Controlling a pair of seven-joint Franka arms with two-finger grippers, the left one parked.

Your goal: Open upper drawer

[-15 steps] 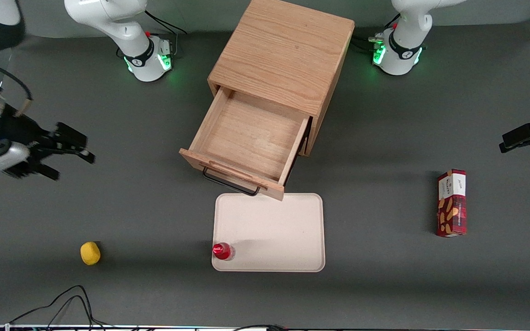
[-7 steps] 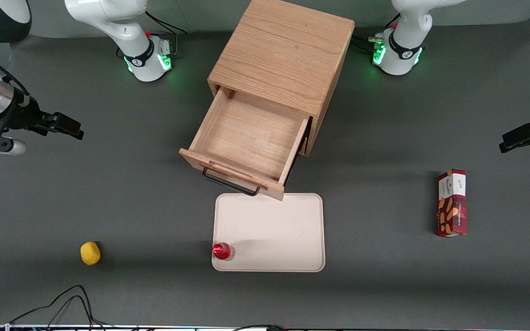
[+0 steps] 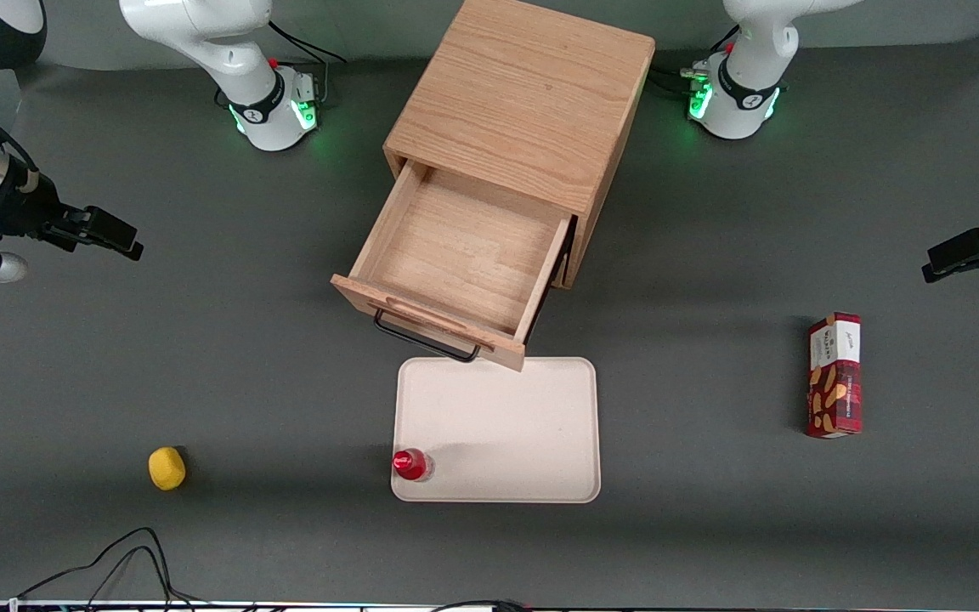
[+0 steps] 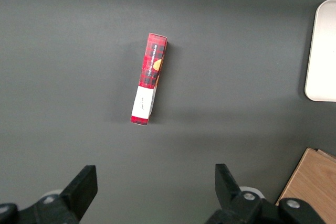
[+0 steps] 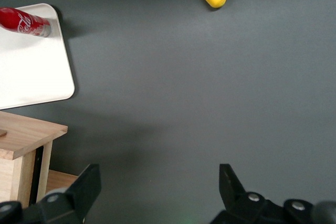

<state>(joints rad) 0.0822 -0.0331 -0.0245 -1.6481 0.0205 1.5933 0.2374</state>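
The oak cabinet (image 3: 523, 102) stands mid-table. Its upper drawer (image 3: 464, 251) is pulled far out, showing a plain empty wood interior. The black bar handle (image 3: 426, 340) on its front faces the front camera. The lower drawer is hidden under the open one. My right gripper (image 3: 116, 236) is open and empty, well apart from the drawer, toward the working arm's end of the table and above bare mat. In the right wrist view the gripper (image 5: 159, 187) holds nothing, and a corner of the drawer (image 5: 26, 137) shows.
A white tray (image 3: 498, 425) lies just in front of the drawer, with a red bottle (image 3: 410, 464) standing on its corner. A yellow lemon (image 3: 166, 468) lies nearer the front camera. A red snack box (image 3: 834, 375) lies toward the parked arm's end. Cables (image 3: 116, 561) run along the front edge.
My right gripper has drawn farther from the drawer, toward the working arm's end and farther from the front camera. The drawer has not moved.
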